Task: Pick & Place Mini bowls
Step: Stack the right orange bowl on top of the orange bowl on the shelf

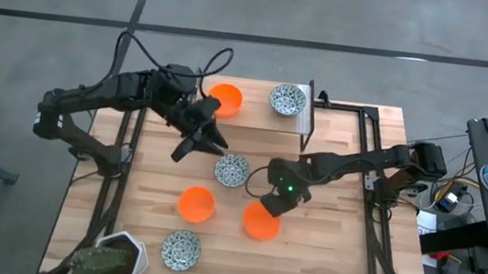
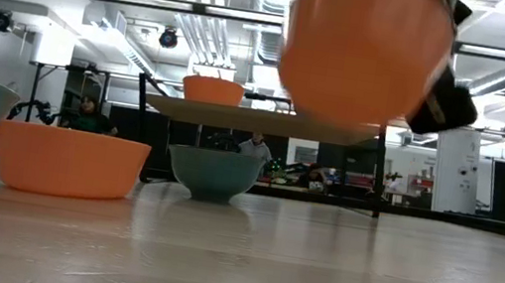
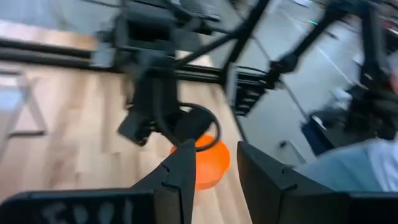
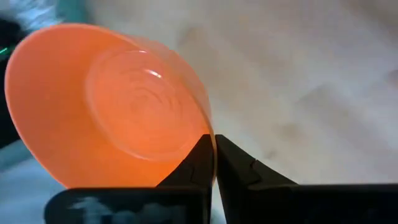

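Note:
My right gripper (image 1: 270, 203) is shut on a plain orange mini bowl (image 1: 261, 222), which the low view shows high above the tabletop (image 2: 367, 48). My left gripper (image 1: 196, 141) is open and empty, above the table between the far orange bowl (image 1: 225, 99) and a speckled bowl (image 1: 232, 169). Its fingers (image 3: 186, 171) show apart in the left wrist view. Another orange bowl (image 1: 196, 203) and a speckled bowl (image 1: 180, 249) rest on their bases on the near part of the table. A third speckled bowl (image 1: 288, 99) sits at the far edge. My right gripper pinches the orange bowl's rim (image 4: 209, 138) between its two fingers, one finger on the inner wall and one outside. The bowl is lifted clear of the table and tilted, its hollow (image 4: 137, 106) facing the wrist camera.
A white hexagonal plant pot (image 1: 117, 257) stands at the table's near left corner. The far speckled bowl stands at the white flat end of a raised shelf. Bare wood (image 1: 333, 249) lies at the near right. People show in the room behind the table (image 2: 254, 146).

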Tool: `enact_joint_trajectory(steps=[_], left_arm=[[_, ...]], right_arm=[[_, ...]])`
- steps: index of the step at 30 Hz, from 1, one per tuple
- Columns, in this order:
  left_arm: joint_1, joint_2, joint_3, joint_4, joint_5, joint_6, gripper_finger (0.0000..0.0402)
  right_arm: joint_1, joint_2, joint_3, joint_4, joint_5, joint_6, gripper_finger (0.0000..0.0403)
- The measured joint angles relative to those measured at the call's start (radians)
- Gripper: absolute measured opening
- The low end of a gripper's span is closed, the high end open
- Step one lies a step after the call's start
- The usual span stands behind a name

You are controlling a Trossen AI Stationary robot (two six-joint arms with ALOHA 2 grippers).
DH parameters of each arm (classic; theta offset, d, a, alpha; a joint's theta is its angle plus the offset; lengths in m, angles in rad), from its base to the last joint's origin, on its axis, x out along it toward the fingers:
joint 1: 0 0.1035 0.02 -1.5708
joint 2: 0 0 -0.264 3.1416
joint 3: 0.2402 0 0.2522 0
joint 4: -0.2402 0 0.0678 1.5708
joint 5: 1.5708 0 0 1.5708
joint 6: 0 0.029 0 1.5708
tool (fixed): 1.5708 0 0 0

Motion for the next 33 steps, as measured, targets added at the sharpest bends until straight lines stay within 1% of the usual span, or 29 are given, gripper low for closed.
enact_joint_trajectory(steps=[3,11,15,20,27,33], left_arm=[[-0.029,0.021,0.000,0.042,0.043,0.022,0.0110],[-0.134,0.104,0.000,0.175,0.141,0.034,0.0110],[-0.178,0.127,0.000,0.193,0.177,0.032,0.0110],[-0.220,0.138,0.000,0.214,0.201,0.031,0.0110],[-0.261,0.190,0.000,0.245,0.188,0.035,0.0110],[-0.270,0.240,0.000,0.250,0.174,0.043,0.0110]], right_arm=[[-0.004,0.000,0.052,-0.002,-0.124,0.020,0.0009],[-0.012,0.029,0.204,-0.001,-0.370,0.048,0.0009],[-0.023,0.036,0.248,0.000,-0.416,0.049,0.0009],[-0.044,0.039,0.264,0.000,-0.453,0.073,0.0008],[-0.065,0.039,0.262,0.004,-0.489,0.101,0.0008],[-0.070,0.039,0.261,0.004,-0.507,0.107,0.0008]])
